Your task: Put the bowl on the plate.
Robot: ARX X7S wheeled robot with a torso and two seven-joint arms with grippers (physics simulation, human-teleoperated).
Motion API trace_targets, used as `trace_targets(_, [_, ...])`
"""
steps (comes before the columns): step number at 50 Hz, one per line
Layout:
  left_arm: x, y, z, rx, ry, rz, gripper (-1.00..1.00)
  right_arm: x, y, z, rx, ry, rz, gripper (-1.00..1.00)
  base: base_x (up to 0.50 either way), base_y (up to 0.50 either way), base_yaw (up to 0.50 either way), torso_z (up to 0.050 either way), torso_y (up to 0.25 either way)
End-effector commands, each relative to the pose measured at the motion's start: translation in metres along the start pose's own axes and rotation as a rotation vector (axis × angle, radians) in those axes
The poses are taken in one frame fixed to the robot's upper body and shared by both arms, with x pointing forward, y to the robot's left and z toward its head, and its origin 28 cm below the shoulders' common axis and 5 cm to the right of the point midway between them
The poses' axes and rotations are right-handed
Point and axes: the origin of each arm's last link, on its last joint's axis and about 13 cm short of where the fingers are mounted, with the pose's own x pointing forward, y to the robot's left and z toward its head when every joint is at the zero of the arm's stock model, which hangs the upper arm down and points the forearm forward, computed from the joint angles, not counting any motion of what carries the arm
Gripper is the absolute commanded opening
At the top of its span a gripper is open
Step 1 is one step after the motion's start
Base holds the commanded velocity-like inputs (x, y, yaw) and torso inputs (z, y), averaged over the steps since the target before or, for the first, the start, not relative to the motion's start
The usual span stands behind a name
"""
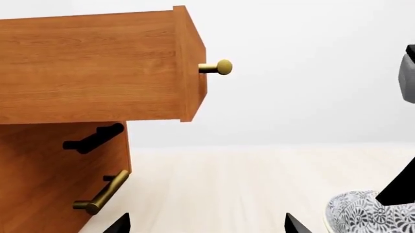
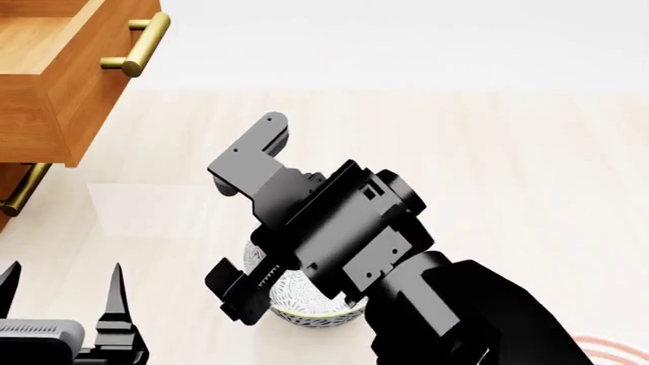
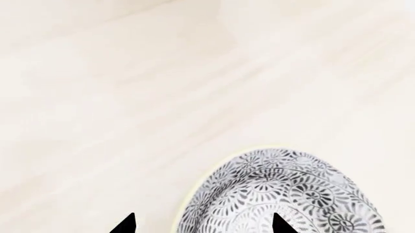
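Observation:
The bowl [image 2: 304, 308], white with a dense grey floral pattern, sits on the pale floor and is mostly hidden under my right arm [image 2: 335, 228] in the head view. Seen from the right wrist, the bowl [image 3: 292, 194] lies close below my right gripper [image 3: 204, 224]. That gripper is open, with one fingertip outside the rim and the other over the bowl's inside. Only a sliver of the plate [image 2: 613, 346], with red rings, shows at the bottom right corner. My left gripper [image 2: 63, 285] stands open and holds nothing, to the left of the bowl [image 1: 363, 213].
A wooden cabinet [image 2: 51, 84] stands at the far left with its top drawer pulled out. The drawer carries a brass bar handle [image 2: 137, 46]. The left wrist view shows a brass knob [image 1: 220, 67], a black handle [image 1: 94, 138] and a lower brass handle [image 1: 104, 194].

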Motion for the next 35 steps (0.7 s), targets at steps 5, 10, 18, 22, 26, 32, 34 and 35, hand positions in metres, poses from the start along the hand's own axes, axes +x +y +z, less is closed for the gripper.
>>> trace_targets(5, [0.000,0.000,-0.001,0.000,-0.002,-0.001,1.00,0.011,0.002,-0.016,0.034,0.037,0.008,1.00,0.00,0.00,0.00,0.000,0.000])
trace_targets(10, [-0.001,-0.001,-0.002,0.000,-0.001,-0.002,1.00,0.015,0.005,-0.021,0.036,0.045,0.024,1.00,0.00,0.00,0.00,0.000,0.000])
trace_targets(18, [-0.001,-0.001,-0.002,0.001,-0.001,-0.003,1.00,0.018,0.005,-0.024,0.030,0.056,0.026,1.00,0.00,0.00,0.00,0.000,0.000])
trace_targets(22, [-0.001,0.000,-0.002,0.002,-0.003,-0.003,1.00,0.019,0.006,-0.025,0.025,0.052,0.030,1.00,0.00,0.00,0.00,0.000,0.000])
trace_targets(26, [-0.001,0.000,-0.002,0.004,-0.004,-0.002,1.00,0.019,0.005,-0.025,0.025,0.038,0.032,1.00,0.00,0.00,0.00,0.000,0.000])
trace_targets(32, [-0.002,0.000,-0.001,0.003,-0.006,-0.003,1.00,0.023,0.007,-0.031,0.032,0.050,0.037,1.00,0.00,0.00,0.00,0.000,0.000])
trace_targets(34, [-0.002,0.000,-0.001,0.002,-0.008,-0.004,1.00,0.025,0.008,-0.033,0.030,0.054,0.036,1.00,0.00,0.00,0.00,0.000,0.000])
trace_targets(35, [-0.002,0.000,-0.001,0.003,-0.008,-0.003,1.00,0.025,0.008,-0.034,0.029,0.057,0.036,1.00,0.00,0.00,0.00,0.000,0.000])
